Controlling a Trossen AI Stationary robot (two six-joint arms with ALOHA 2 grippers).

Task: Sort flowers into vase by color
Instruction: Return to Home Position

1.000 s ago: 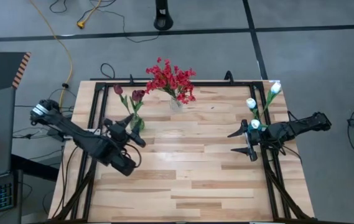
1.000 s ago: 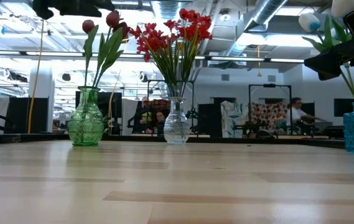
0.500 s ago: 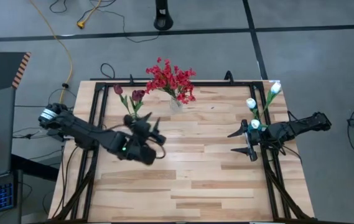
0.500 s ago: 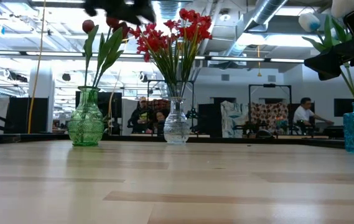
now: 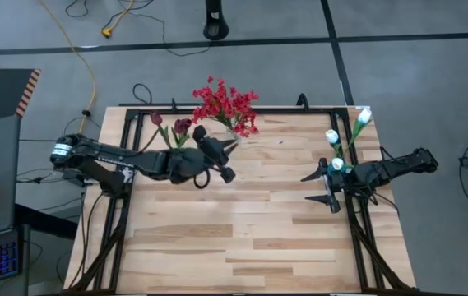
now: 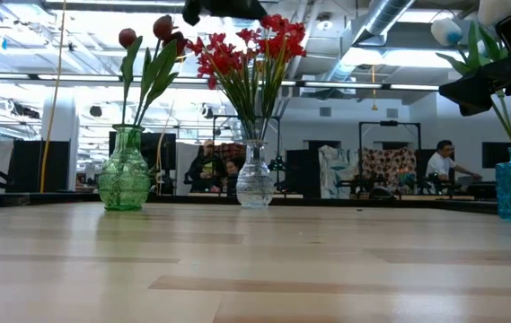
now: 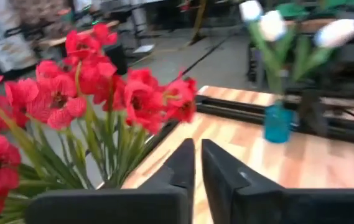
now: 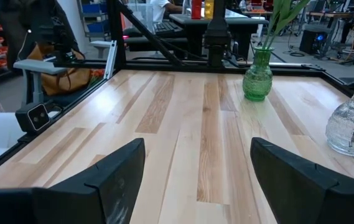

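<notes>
Left wrist view puts the left hand point(image 7: 197, 167) nearest, its two fingers pressed almost together with only a sliver between them, and empty. Just beside the hand stand the red sprays point(image 7: 102, 87), their leaves and stems close to one finger. From above, their clear glass vase point(image 5: 232, 138) sits just past the fingertips. The hand hangs above the bench point(image 5: 250, 238) rather than resting on it.

Back along the left forearm, the maroon tulips point(image 5: 180, 126) stand in the green vase point(image 6: 124, 175), near the wrist. Well ahead of the fingers, across the bench, the white tulips point(image 7: 270, 22) stand in the blue vase point(image 7: 278, 122). So each colour appears to have its own vase, and the sorting looks done.

Beside that blue vase waits the right hand point(image 5: 320, 187), its fingers spread wide and empty.

What remains is to withdraw. To do it well, the left hand should probably rise first and then draw back along its own forearm line. The fingers should be kept together so no stem catches. The likeliest slips are brushing the red sprays or the tulip leaves, either of which could tip a light vase.
</notes>
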